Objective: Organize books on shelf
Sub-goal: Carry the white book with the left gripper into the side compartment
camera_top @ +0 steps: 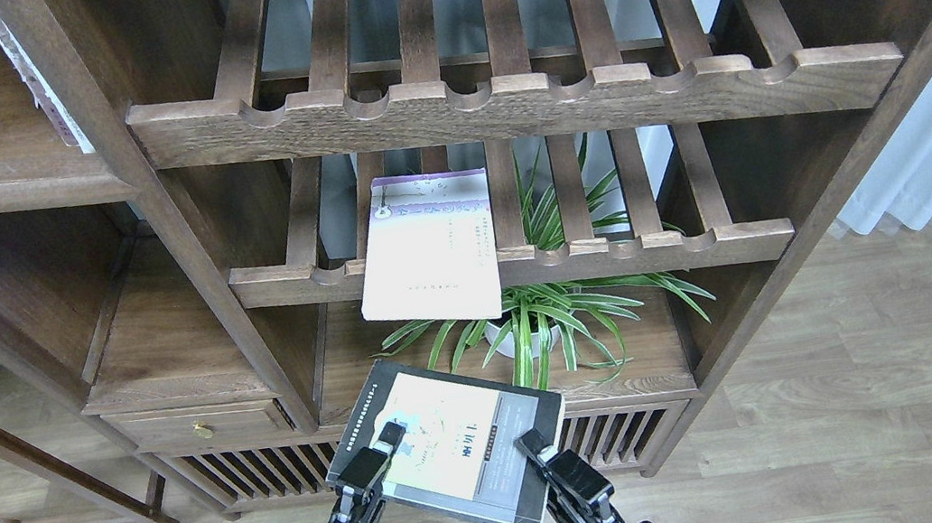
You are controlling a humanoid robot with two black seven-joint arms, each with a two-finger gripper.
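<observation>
While both grippers sit under it, the black-grey book [455,445] lies flat between them, left gripper [384,455] and right gripper [538,452] each clamped on an edge. Above, the pale book [432,248] rests on a slatted rack [522,267], near a plant [548,323].

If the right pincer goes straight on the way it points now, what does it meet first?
The right pincer already touches the black-grey book; beyond that, probably the potted plant, though depth is unclear.
</observation>
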